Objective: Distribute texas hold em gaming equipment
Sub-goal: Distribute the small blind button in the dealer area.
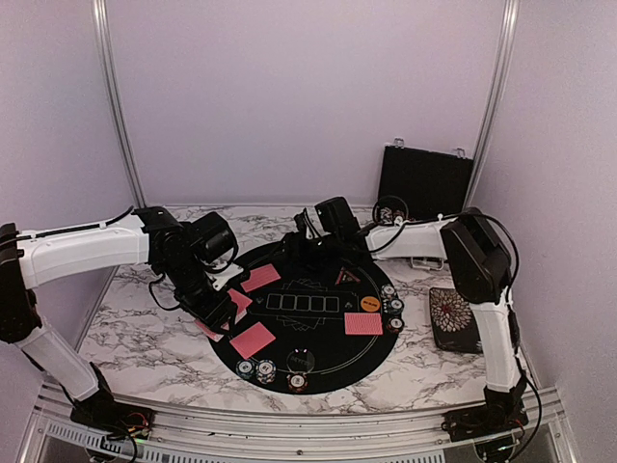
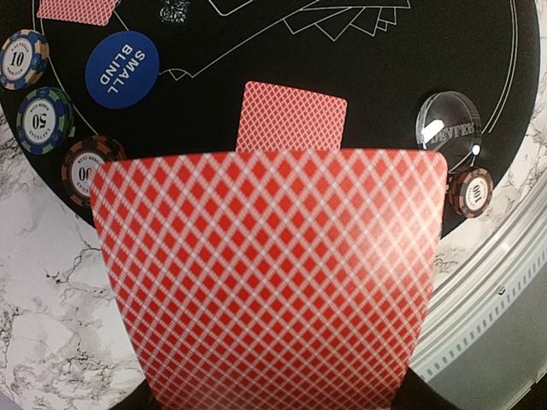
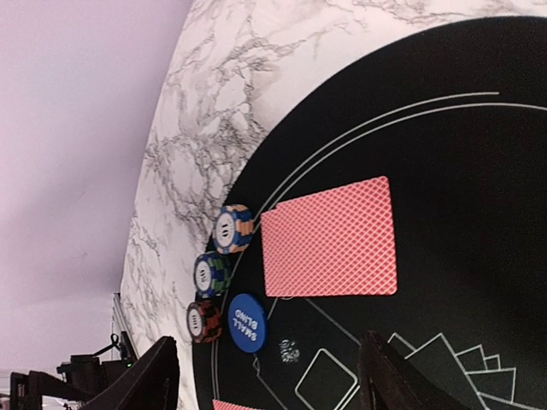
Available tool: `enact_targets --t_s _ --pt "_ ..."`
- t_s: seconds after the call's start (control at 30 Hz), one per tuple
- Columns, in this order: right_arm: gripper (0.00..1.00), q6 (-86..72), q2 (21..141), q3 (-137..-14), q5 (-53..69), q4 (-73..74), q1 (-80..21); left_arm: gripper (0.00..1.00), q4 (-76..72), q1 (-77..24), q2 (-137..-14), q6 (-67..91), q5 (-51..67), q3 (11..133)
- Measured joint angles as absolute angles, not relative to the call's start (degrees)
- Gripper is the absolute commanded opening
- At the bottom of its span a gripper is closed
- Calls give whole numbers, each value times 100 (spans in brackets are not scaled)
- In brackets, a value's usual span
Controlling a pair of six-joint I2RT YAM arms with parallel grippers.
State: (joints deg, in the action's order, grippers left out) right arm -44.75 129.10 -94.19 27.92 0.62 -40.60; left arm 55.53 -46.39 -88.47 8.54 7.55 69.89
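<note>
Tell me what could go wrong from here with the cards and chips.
The held red-backed card fills the left wrist view, so the left gripper might set it blindly onto the card lying below or knock the 100 chip. The right gripper, open over the poker mat, could nudge the Small Blind button or the chip stacks beside it when moving off.

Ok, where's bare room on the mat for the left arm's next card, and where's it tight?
Bare mat lies between the printed five-box row, the right-hand card and the clear dealer button. Open marble sits left of the mat. Tight: the near-rim chips, and the left side, where the left gripper, its held cards and laid cards cluster.
</note>
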Motion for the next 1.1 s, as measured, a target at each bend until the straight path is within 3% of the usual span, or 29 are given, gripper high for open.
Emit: enact_targets --t_s 0.6,1.1 --pt "60 -5330 11144 -6805 4108 -1632 -4405 51 5553 -4880 -8989 862 744 7074" --pt "57 -5981 11139 -6392 4493 -2534 -4788 51 5548 -5037 -9159 875 742 7260"
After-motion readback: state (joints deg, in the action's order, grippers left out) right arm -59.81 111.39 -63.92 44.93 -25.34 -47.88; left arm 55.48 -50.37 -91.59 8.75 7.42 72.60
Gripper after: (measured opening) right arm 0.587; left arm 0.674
